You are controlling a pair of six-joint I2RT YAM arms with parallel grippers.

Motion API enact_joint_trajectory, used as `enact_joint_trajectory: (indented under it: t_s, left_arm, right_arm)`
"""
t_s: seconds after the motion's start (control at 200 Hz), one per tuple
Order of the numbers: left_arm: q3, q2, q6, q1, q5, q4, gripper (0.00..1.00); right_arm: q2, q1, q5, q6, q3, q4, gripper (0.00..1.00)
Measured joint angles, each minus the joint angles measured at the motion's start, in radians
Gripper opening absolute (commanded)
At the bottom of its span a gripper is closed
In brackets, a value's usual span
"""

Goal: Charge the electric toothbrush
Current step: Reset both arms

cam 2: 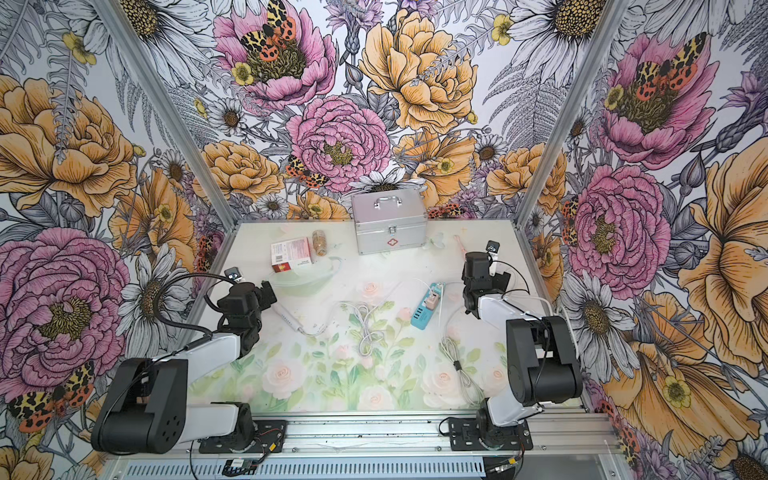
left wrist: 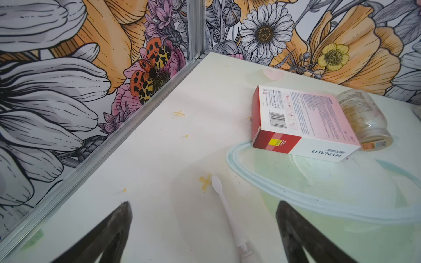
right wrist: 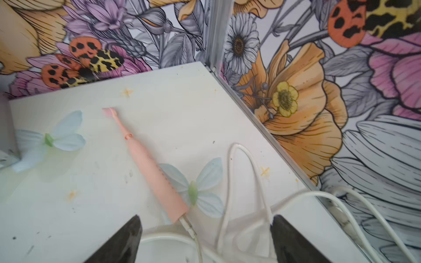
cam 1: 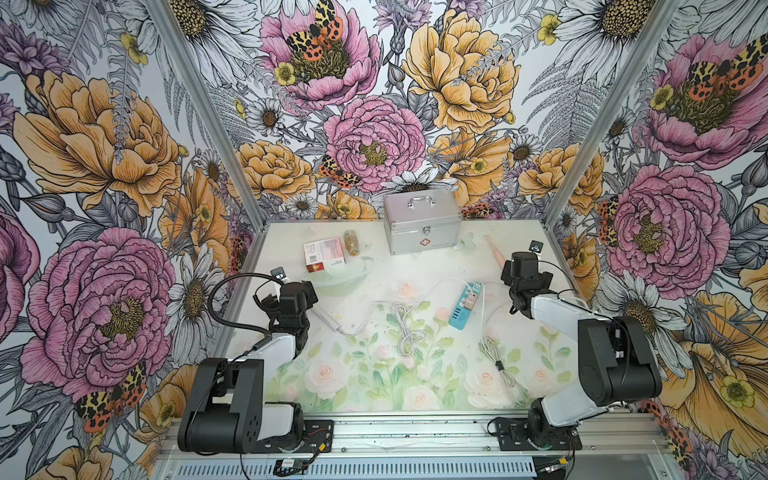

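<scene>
- The booth is walled in large flower wallpaper. The table (cam 1: 415, 264) has a pale rose print, and a silver case (cam 1: 422, 224), a red-and-white box (cam 1: 324, 251) and a jar (cam 1: 352, 243) sit along the upper middle of the frame.
- The white electric toothbrush (cam 1: 326, 322) lies flat at centre left in both top views, its head end hidden under the left arm. A white cable (cam 1: 404, 332) joins its base and coils toward the middle.
- The blue power strip (cam 1: 464, 309) lies right of centre with a pink adapter (cam 1: 469, 300) plugged in. A cable runs to the adapter, but I cannot trace it end to end through the coil.
- At the left gripper (left wrist: 204, 202), the left fingers (left wrist: 109, 232) stand wide apart on either side of the brush neck and hold nothing.
- The right gripper (right wrist: 206, 216) hangs above loose cables beside a pink toothbrush (right wrist: 145, 164), which also has a plug in its base. The right fingers (right wrist: 123, 239) are apart too, and empty.
- By my judgement the plugging-in looks done, and what seems left is drawing both arms clear. No charging light shows, so power cannot be confirmed.
</scene>
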Motion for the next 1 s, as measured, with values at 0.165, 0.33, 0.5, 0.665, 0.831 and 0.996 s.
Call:
enact_joint_trajectory:
  t_s: [0.165, 0.33, 0.5, 0.665, 0.831, 0.996]
  left_arm:
    - [-0.015, 0.118, 0.075, 0.006, 0.072, 0.226, 0.99]
    - [-0.05, 0.182, 0.108, 0.013, 0.14, 0.377, 0.99]
    - [-0.061, 0.192, 0.118, 0.013, 0.167, 0.435, 0.99]
    - [-0.062, 0.192, 0.127, 0.012, 0.173, 0.476, 0.99]
    - [-0.084, 0.192, 0.151, 0.0, 0.177, 0.522, 0.99]
    - [-0.133, 0.193, 0.179, -0.024, 0.18, 0.594, 0.99]
  right_arm:
    - [0.021, -0.04, -0.123, -0.045, -0.074, 0.241, 0.96]
    - [-0.007, -0.051, -0.228, -0.047, -0.169, 0.332, 1.0]
    - [-0.117, -0.033, -0.264, -0.056, -0.166, 0.238, 1.0]
    - [-0.243, -0.028, -0.256, -0.082, -0.209, 0.195, 1.0]
    - [-0.214, -0.029, -0.26, -0.132, -0.338, 0.297, 1.0]
    - [-0.068, -0.035, -0.319, -0.182, -0.388, 0.469, 1.0]
